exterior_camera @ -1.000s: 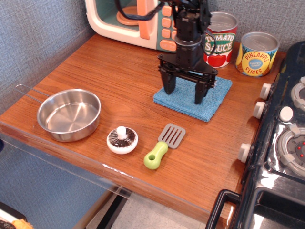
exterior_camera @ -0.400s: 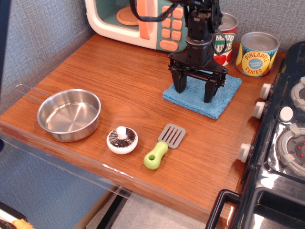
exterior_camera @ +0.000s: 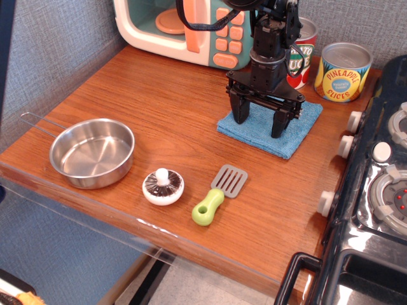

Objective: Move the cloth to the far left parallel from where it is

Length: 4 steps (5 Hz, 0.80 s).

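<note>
The cloth point(exterior_camera: 296, 129) is a folded blue terry towel lying flat on the wooden counter at the right, close to the stove. My black gripper point(exterior_camera: 259, 124) stands upright over it, open, with both fingertips point(exterior_camera: 240, 117) down on or just above the towel's surface. One tip is near its left edge and the other near its middle. The jaws are spread wide with nothing held between them. The arm hides part of the towel's back edge.
A steel pan point(exterior_camera: 92, 152) sits at the front left. A toy mushroom point(exterior_camera: 163, 186) and a green-handled spatula point(exterior_camera: 219, 192) lie in front. A toy microwave point(exterior_camera: 184, 25), a tomato sauce can point(exterior_camera: 301, 54) and a pineapple can point(exterior_camera: 343, 71) line the back. A stove point(exterior_camera: 375, 190) borders the right.
The gripper and the cloth under it have shifted to the right and slightly back, toward the stove. The jaws stayed open.
</note>
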{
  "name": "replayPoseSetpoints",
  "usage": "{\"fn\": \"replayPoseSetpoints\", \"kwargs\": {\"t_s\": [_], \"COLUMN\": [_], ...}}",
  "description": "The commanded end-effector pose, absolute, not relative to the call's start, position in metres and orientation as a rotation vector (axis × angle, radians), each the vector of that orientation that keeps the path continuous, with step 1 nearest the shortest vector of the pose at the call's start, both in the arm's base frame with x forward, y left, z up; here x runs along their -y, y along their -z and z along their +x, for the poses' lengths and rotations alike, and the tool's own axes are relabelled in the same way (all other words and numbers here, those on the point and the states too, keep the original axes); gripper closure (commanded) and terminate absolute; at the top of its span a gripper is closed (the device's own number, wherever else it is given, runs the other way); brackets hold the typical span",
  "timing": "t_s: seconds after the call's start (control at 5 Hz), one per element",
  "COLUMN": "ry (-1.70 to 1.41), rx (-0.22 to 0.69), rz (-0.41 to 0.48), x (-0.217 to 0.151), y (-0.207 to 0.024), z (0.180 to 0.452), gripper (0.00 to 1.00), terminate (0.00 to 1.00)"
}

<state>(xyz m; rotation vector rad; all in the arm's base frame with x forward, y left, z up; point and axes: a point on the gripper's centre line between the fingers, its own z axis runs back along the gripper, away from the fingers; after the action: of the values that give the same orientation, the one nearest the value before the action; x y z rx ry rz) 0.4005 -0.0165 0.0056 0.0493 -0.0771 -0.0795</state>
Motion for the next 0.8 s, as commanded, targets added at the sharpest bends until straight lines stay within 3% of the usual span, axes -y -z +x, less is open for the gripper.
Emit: {"fn": "replayPoseSetpoints", "kwargs": {"t_s": [0.0, 0.6], "ry": [-0.013, -0.136], "rx": [0.032, 0.012], "rz": [0.077, 0.114], "x": [-0.039, -0.147], "y": [0.001, -0.005], "z": [0.390, 0.374], "gripper": [0.00, 0.00], "terminate": [0.00, 0.00]}}
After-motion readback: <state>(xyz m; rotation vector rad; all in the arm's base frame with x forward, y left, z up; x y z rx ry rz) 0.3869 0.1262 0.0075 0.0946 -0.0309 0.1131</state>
